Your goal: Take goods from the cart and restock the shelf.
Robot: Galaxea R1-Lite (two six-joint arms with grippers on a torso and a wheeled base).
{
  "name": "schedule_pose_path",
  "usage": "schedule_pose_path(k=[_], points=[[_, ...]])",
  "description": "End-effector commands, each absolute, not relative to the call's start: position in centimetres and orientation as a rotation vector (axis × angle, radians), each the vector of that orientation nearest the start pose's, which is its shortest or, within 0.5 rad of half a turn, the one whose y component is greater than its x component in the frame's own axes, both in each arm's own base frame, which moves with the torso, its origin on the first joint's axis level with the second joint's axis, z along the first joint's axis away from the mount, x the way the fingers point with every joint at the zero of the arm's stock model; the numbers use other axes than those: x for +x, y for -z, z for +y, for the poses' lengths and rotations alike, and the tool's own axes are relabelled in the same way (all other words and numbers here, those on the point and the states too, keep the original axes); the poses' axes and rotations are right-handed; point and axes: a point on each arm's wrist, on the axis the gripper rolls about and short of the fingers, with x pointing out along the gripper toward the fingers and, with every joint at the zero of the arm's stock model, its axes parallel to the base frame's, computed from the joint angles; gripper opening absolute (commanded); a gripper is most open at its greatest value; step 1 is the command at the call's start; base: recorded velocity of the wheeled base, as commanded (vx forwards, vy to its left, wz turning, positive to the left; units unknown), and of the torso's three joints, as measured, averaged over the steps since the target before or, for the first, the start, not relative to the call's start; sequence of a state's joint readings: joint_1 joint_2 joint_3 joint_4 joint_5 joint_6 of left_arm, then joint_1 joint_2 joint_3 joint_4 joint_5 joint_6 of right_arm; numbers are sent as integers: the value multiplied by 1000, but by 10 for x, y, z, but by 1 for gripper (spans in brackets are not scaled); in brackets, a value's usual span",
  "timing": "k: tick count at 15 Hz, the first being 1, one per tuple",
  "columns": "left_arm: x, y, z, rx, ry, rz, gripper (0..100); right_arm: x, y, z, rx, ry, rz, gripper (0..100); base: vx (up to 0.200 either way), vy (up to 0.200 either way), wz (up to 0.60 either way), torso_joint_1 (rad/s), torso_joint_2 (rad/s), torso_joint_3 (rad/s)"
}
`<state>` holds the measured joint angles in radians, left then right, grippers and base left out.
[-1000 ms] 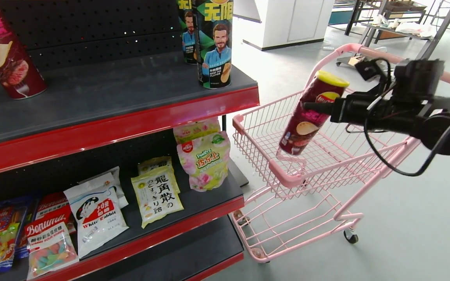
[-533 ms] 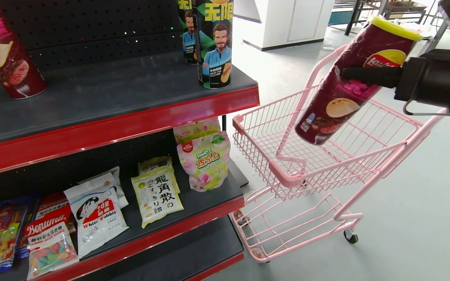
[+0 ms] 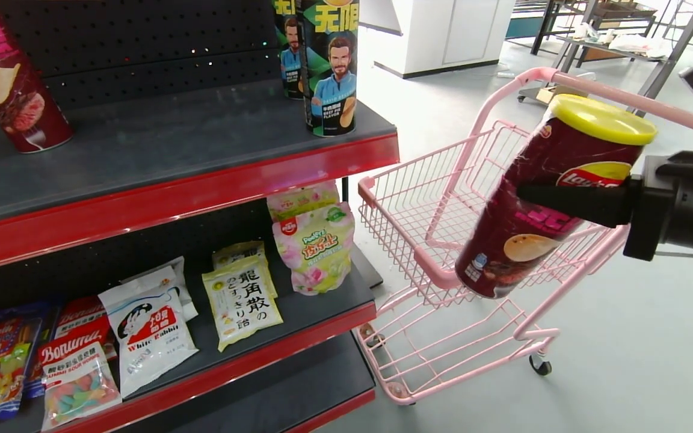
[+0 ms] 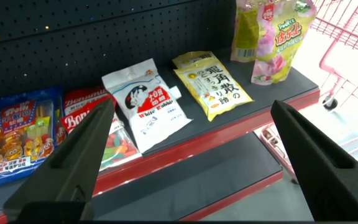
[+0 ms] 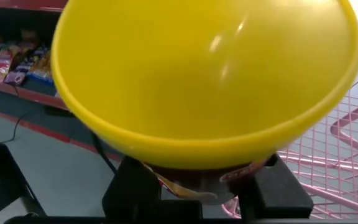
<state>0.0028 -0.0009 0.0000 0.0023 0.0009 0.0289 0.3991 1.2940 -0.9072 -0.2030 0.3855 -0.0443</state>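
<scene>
Dark red card, printed with a picture of a crisp, formed the tall tube standing at the left end of the grey, red-edged upper shelf. Beneath it the lower shelf carried flat packs: a clear bag of coloured sweets, a white sachet with a black-and-white cartoon, a yellow sachet with large dark characters and a pink-and-green flowered pouch propped behind. The left gripper hung in front of this lower shelf, its fingers wide apart with nothing between them. At the right end of the upper shelf stood two green-and-black tubes bearing yellow lettering and a printed figure in a blue shirt.

Right of the shelf stood the pink wire cart. In front of its basket, well apart from the shelf, the second dark red tube with a yellow lid was in the air, tilted with its lid up and to the right. The right gripper had its black fingers clamped on the tube's upper part.

Judged from this, the restock was partway through. Tubes already stood on the upper shelf, and this one was out of the cart but not yet placed. What remained was carrying it across, righting it and setting it down, probably on the grey board between the red tube and the green pair.

Logos and bold lettering, some in Latin letters and some in East Asian characters, covered nearly every pack. The held tube's colour and crisp picture matched the shelved red one.
</scene>
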Motion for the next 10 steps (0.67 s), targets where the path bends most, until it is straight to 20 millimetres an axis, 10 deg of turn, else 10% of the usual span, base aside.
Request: schedule_pose_path(k=[1,10], points=[[-23,-75,0,29,-5,3,100,192,-265,91,-43,-790,210,0,0,0,0,0,0,0],[-23,-76,0,28,-2,2,100,188,-251,89,-45,-785,258,0,0,0,0,59,-256,-187]])
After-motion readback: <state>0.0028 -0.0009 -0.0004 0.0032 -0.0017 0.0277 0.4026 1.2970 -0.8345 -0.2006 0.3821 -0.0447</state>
